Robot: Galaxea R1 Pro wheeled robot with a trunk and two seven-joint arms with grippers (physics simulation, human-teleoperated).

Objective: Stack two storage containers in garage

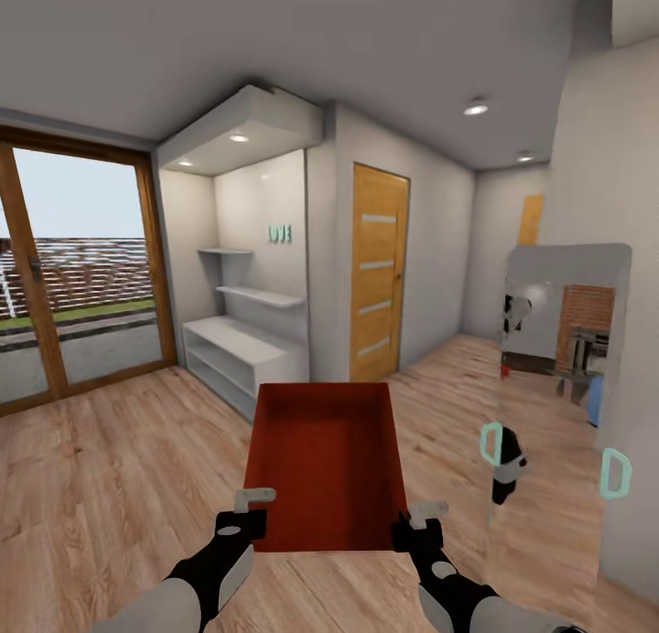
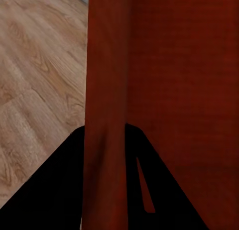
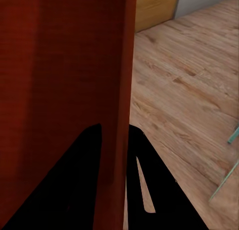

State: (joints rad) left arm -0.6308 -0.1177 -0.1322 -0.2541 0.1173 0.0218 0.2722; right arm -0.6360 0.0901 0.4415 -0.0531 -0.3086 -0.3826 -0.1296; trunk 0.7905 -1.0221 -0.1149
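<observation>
Both grippers [image 1: 245, 512] [image 1: 419, 521] apparently clamped on 1 orange-red storage container [image 1: 325, 459] above wood-plank flooring [image 1: 119, 468].

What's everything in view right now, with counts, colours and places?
storage container: one, orange-red, carried in front between both arms, above the floor
wood-plank floor: light brown, all around
white shelf unit: one, in the alcove ahead left
wooden doors: two, orange-brown, one ahead, shut, one partly in view farther right
glass patio door: wood-framed, far left
mirror: one, on the right wall
left gripper: jaws shut on the container's left wall
right gripper: jaws shut on its right wall
</observation>
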